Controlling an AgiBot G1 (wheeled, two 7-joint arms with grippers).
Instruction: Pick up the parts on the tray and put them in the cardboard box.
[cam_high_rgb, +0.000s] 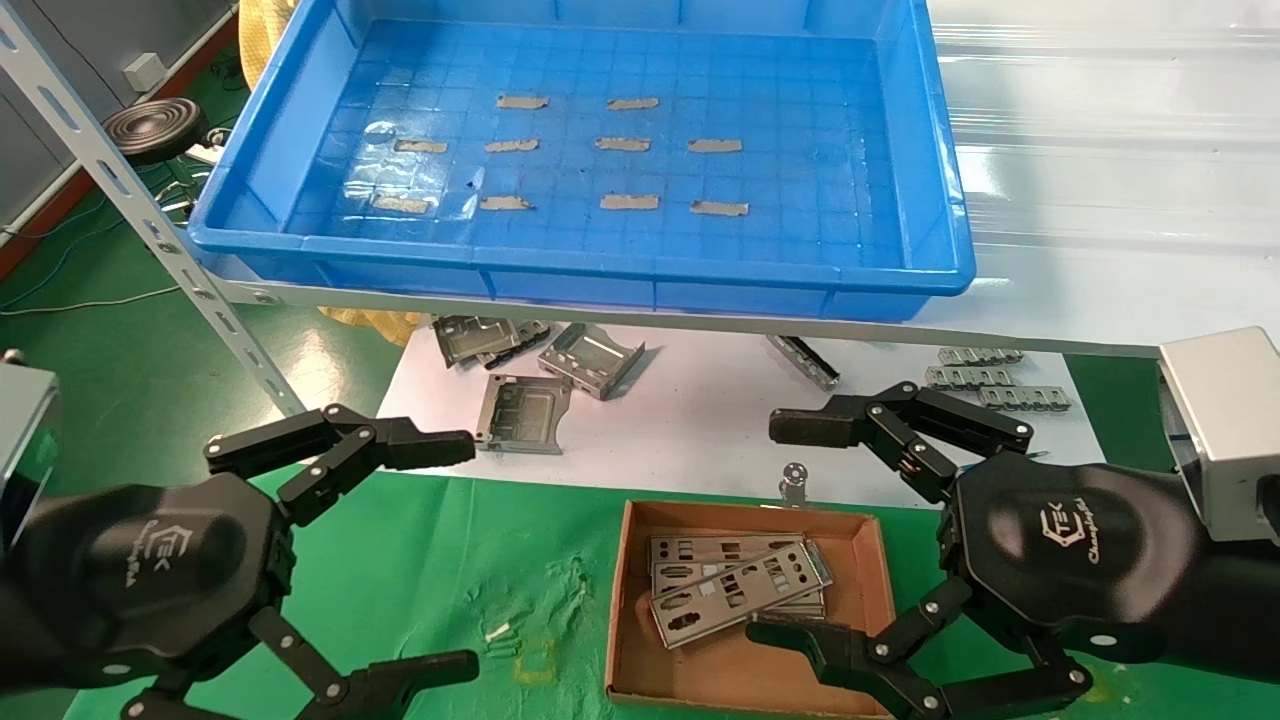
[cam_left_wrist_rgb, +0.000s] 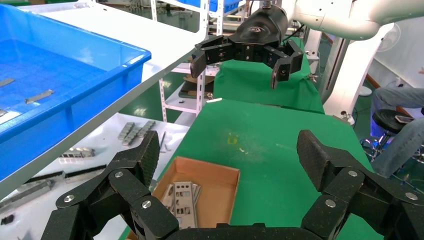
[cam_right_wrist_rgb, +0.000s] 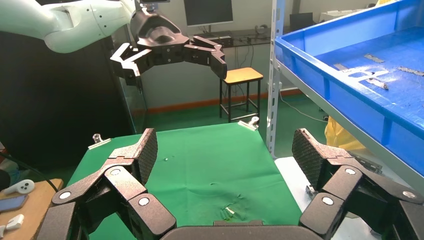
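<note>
With the tray (cam_high_rgb: 300, 160) at twelve o'clock bare of parts (cam_high_rgb: 735, 585) — some stacked in the cardboard box (cam_high_rgb: 868, 570) at five o'clock — both left gripper (cam_high_rgb: 450, 550) and right gripper (cam_high_rgb: 775, 530) hang wide-jawed and empty, so I'd simply park them clear.

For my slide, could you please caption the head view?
Both open claws, left and right, flank a small brown cardboard box holding silver-grey punched metal plates, below a large blue plastic tray.

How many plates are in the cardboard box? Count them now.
3 visible in the cardboard box: one tilted plate on top, two straight plates stacked beneath it near the far wall. More may be hidden underneath.
</note>
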